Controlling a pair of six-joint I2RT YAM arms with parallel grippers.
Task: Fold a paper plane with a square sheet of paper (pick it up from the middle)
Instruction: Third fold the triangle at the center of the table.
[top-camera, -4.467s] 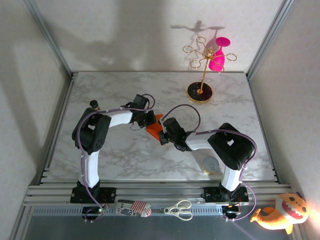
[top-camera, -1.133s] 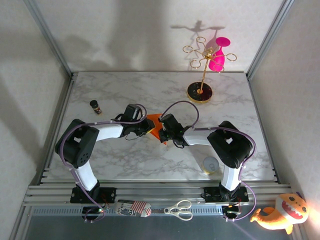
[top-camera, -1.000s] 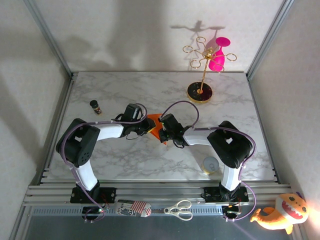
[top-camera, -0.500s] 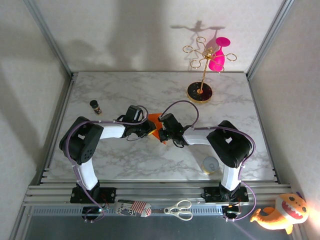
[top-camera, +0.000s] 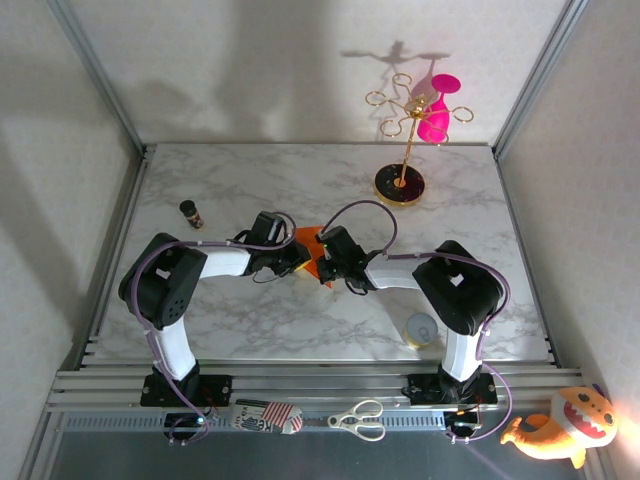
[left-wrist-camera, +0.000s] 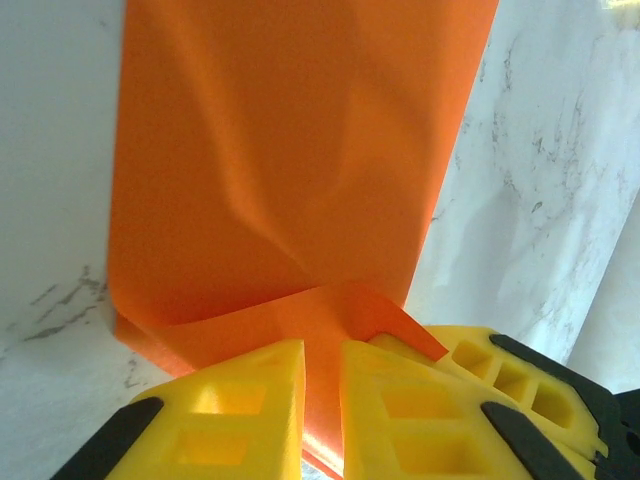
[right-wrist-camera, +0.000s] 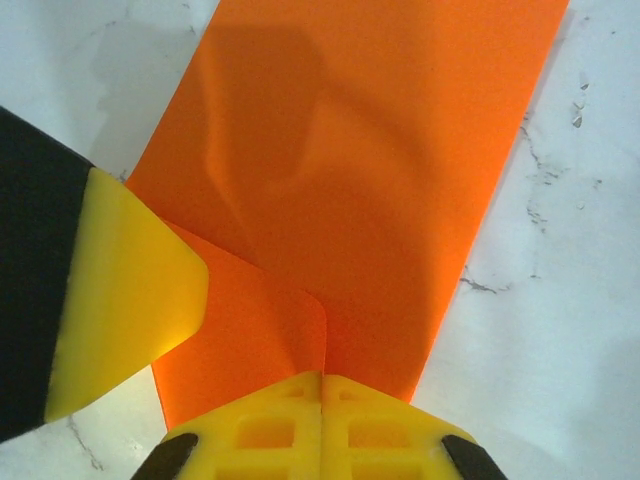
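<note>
The square sheet of paper (top-camera: 309, 247) lies mid-table between the two wrists, flat on the marble table (top-camera: 250, 320). In the wrist views it reads as a long orange strip, so probably already folded once; cannot confirm. Its near end is curled up into a flap. The left gripper (left-wrist-camera: 322, 352) has its jaws nearly together, not yet clamped on that raised flap, with orange showing in the slit. The right gripper (right-wrist-camera: 322, 378) has its jaws fully together, and the flap's crease runs into the seam, so it looks pinched there. Both tips sit just beside each other.

Progress is early: no nose point, no lengthwise wing creases, no dart. Corner folds and wings are left.

The gold stand (top-camera: 401, 183) with the pink glass (top-camera: 436, 112) stands far right, well apart.
</note>
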